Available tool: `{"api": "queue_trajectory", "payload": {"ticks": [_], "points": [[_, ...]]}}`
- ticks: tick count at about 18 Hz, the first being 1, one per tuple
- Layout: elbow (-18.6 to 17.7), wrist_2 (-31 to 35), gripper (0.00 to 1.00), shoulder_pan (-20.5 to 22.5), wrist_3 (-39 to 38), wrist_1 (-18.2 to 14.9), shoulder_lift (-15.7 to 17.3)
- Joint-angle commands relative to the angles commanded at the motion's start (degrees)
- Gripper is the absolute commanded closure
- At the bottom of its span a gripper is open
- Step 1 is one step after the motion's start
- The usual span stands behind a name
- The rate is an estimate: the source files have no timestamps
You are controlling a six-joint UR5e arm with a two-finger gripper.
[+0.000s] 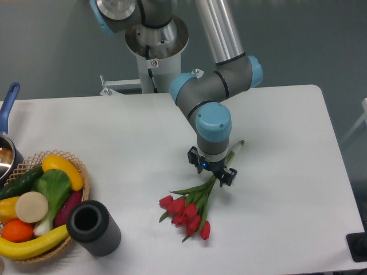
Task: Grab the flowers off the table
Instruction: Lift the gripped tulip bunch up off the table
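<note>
The flowers [187,213] are a small bunch of red tulip buds with thin green stems and leaves. They lie on the white table [287,132], buds toward the front and stem ends [237,145] pointing to the back right. My gripper [213,168] points straight down over the middle of the stems. Its two black fingers [229,175] stand apart, one on each side of the stems, so it looks open. The stretch of stems under the gripper is hidden.
A wicker basket [74,166] of colourful toy vegetables stands at the front left. A dark grey cylinder cup [94,228] lies beside it. A pot with a blue handle [8,103] is at the left edge. The arm's base [155,51] stands behind the table.
</note>
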Motion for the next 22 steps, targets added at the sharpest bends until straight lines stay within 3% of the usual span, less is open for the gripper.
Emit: {"api": "queue_trajectory", "payload": {"ticks": [9,17,19,22], "points": [[0.4,-0.1,1.0,0.0,-1.1,-0.4,2.9],[4.6,0.2,1.0,0.3,-6.6,-1.5,4.2],[6.3,0.1,1.0,0.6,-7.6,-3.9,4.5],[10.1,0.1,1.0,1.6,-6.5,-10.6,4.5]]}}
